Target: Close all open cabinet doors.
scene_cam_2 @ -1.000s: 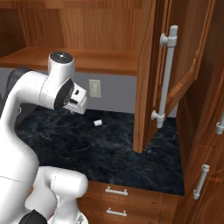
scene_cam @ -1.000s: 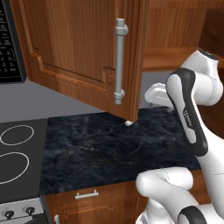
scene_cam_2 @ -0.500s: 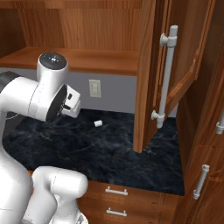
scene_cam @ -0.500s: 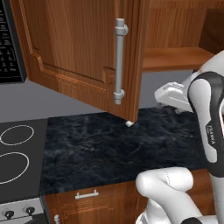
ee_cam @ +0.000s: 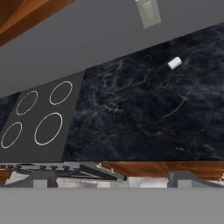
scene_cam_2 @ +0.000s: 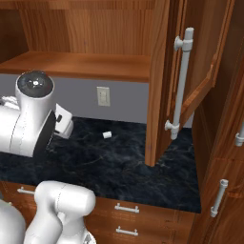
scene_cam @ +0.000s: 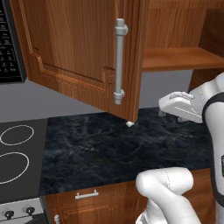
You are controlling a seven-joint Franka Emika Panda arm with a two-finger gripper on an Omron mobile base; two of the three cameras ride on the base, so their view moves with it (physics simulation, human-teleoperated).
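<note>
Left base view: cabinet door [scene_cam: 83, 52] hangs wide open, filling the upper left and centre of frame, free edge with the vertical grey bar handle [scene_cam: 119, 61] near frame centre. Long axis of door and handle is vertical. Open shelf [scene_cam: 183, 59] sits upper right, behind the door's free edge.

Robot hand is the white block at right centre, lower right of the handle and below the shelf, over the dark marble counter [scene_cam: 109, 148]. It sits apart from the door, no contact. Door lies up and to the left of the hand in this frame.

Right base view: the other, right-hand door [scene_cam_2: 190, 71] edge-on at upper right, handle [scene_cam_2: 181, 81] facing right; arm's wrist at left centre, well apart from the door, with counter [scene_cam_2: 124, 162] between.

Hand view: camera looks down at the counter [ee_cam: 144, 113], stove top [ee_cam: 39, 118] at left, wall outlet [ee_cam: 148, 12] at top, small white cylinder [ee_cam: 174, 63] upper right. Not aimed at the door.

Claw: fingertips are wide apart in the hand view, so it's open. Nothing visibly held.

Judgement: hand needs to rise and reorient toward the door's outer face before pushing it shut.
</note>
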